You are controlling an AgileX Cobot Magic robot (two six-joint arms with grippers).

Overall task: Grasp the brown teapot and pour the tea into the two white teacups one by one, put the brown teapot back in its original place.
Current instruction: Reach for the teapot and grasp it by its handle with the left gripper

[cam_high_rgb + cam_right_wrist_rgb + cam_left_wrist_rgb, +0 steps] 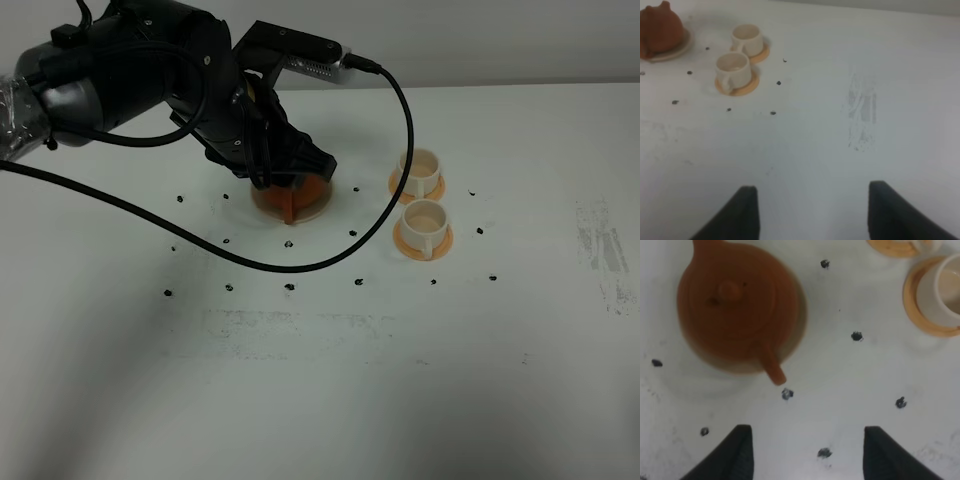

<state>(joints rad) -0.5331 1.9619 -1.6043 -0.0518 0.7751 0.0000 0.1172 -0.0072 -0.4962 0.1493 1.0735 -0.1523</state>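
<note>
The brown teapot (292, 196) sits on its cream saucer (802, 322) left of centre, lid on. My left gripper (290, 165) hovers just above it and hides most of it in the high view. In the left wrist view the teapot (737, 305) lies ahead of the open, empty gripper (810, 455), not between the fingers (740, 455). The two white teacups (420, 170) (425, 222) stand on orange coasters to the teapot's right, apart from it. My right gripper (812, 215) is open and empty over bare table, far from the teapot (660, 30) and the cups (732, 70).
Small black dots (290, 287) mark the white table (330, 400) around the teapot and cups. A grey scuff (600, 240) lies at the right. The left arm's black cable (400, 120) loops over the table between teapot and cups.
</note>
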